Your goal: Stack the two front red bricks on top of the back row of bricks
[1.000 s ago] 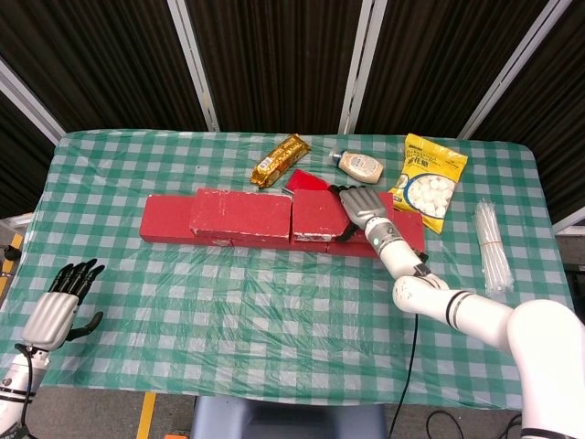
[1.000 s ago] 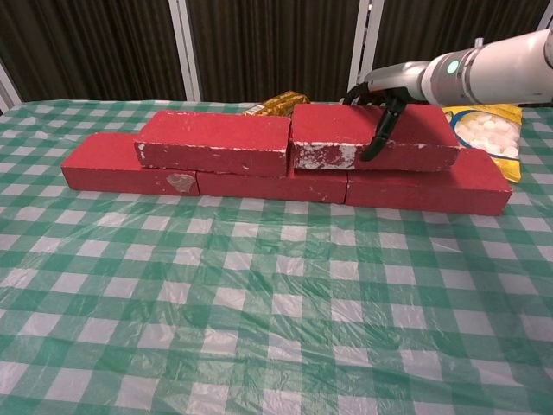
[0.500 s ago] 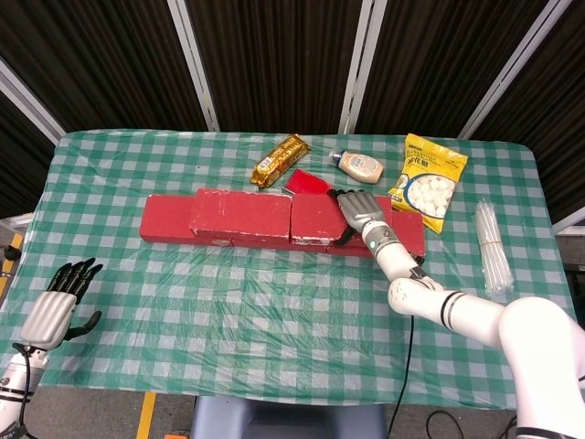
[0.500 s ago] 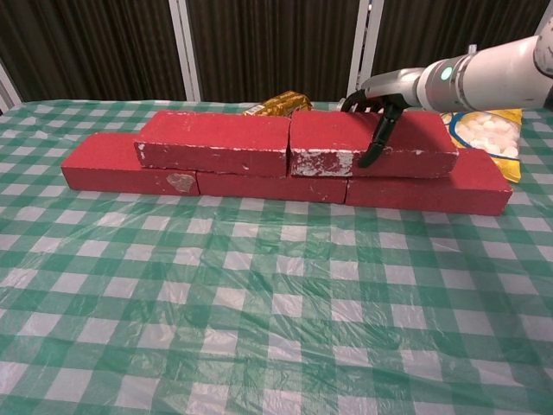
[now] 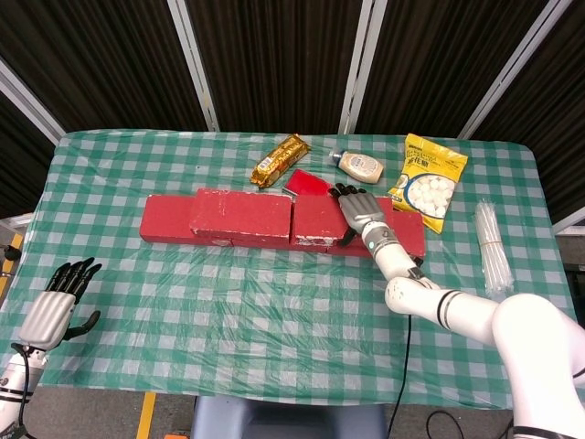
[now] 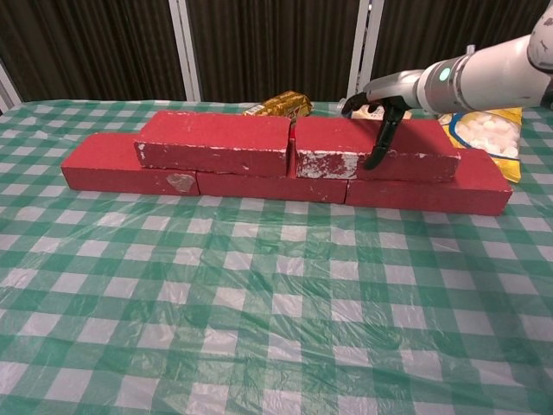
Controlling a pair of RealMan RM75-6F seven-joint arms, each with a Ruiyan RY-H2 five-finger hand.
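Observation:
Two red bricks lie on a back row of red bricks (image 6: 268, 186). The left top brick (image 5: 239, 213) (image 6: 214, 140) sits free. My right hand (image 5: 359, 212) (image 6: 380, 97) grips the right top brick (image 5: 315, 218) (image 6: 406, 149) from above, thumb down its front face and fingers over its back edge. A narrow gap separates the two top bricks. My left hand (image 5: 59, 306) hangs open near the table's front left corner, far from the bricks, and shows only in the head view.
Behind the bricks lie a golden snack bar (image 5: 281, 159) (image 6: 278, 104), a small red packet (image 5: 306, 183), a sauce bottle (image 5: 358, 165) and a yellow marshmallow bag (image 5: 430, 181) (image 6: 484, 130). A bundle of clear straws (image 5: 490, 245) lies at the right edge.
My right hand has shifted the right top brick slightly to the right, opening a thin gap beside the left top brick. The left hand has barely moved.

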